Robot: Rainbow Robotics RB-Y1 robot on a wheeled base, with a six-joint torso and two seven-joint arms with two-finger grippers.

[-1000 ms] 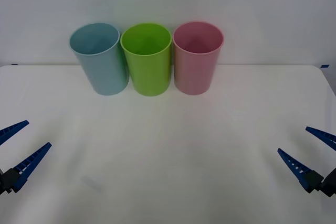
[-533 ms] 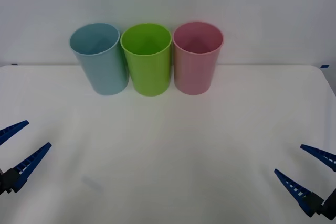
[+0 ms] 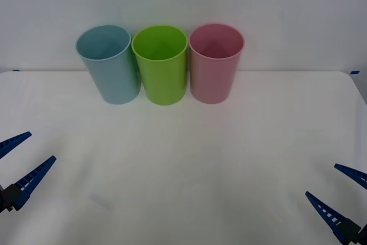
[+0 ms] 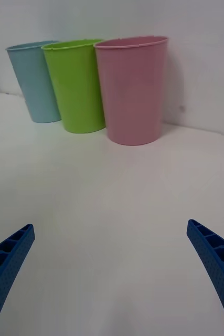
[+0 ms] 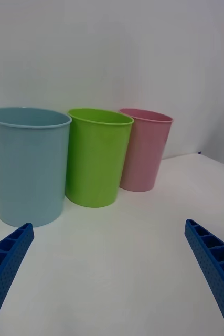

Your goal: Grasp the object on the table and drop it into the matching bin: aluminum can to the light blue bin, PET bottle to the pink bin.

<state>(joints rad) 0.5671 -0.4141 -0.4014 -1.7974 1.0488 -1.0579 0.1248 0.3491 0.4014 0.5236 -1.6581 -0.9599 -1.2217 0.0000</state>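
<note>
The pink bin stands at the back of the white table, rightmost in a row of three cups, and the light blue bin is leftmost. The object, whether PET bottle or aluminum can, is out of view. My left gripper hangs open at the table's left edge with nothing between its fingers. My right gripper is open and empty at the near right corner. The right wrist view looks past that open right gripper to the pink bin. The left wrist view has the light blue bin beyond the open left gripper.
A lime green cup stands between the two bins, touching or nearly touching both. A pale wall rises close behind the row. Bare white tabletop stretches from the cups to the near edge.
My right gripper has drawn back toward the near edge, sinking lower at the right of the front view. The left gripper and the cups have not moved.
</note>
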